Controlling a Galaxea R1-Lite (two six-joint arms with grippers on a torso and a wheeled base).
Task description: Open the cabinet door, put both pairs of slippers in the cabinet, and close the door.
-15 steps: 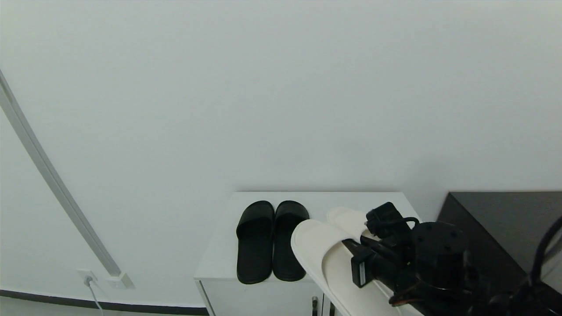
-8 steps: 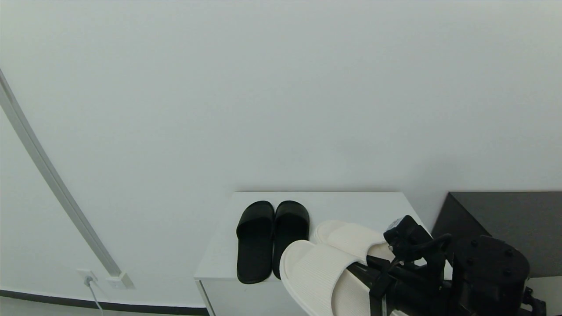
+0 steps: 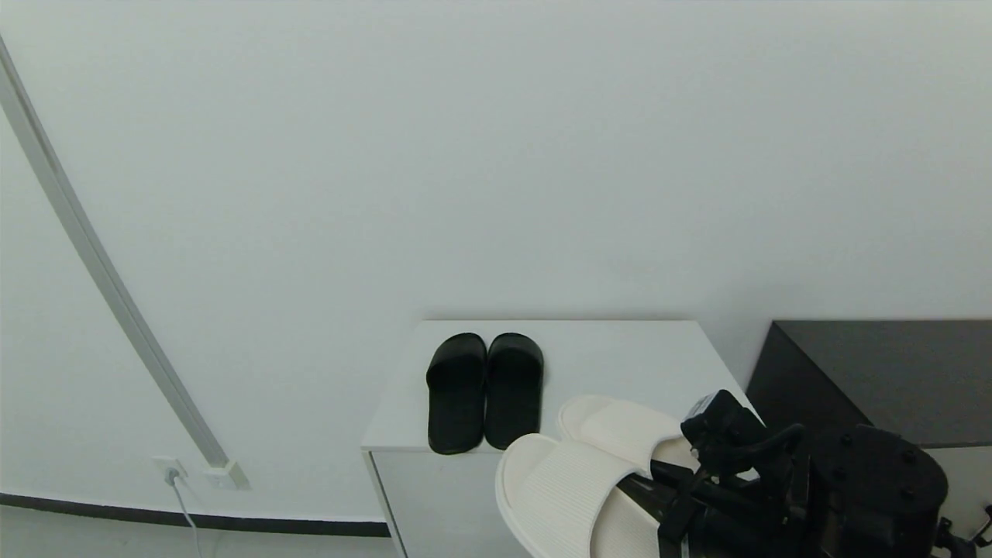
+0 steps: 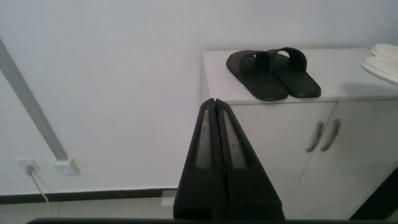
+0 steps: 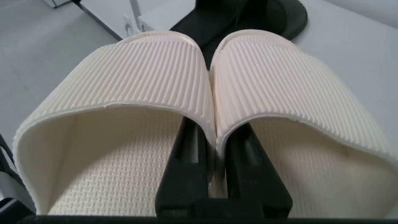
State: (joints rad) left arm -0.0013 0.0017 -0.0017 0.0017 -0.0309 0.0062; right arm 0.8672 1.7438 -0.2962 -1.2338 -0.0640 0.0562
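Head view: the cabinet (image 3: 620,349), doors shut, stands just past the right gripper (image 5: 214,146), which pinches the white slippers (image 3: 573,480) together so both carry as one. Black slippers (image 3: 484,391) sit on top beyond it; the left gripper (image 4: 215,106) is closed, empty.

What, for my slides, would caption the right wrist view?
Right tool pinches the white slippers together by their inner edges, with the black slippers lying beyond them.
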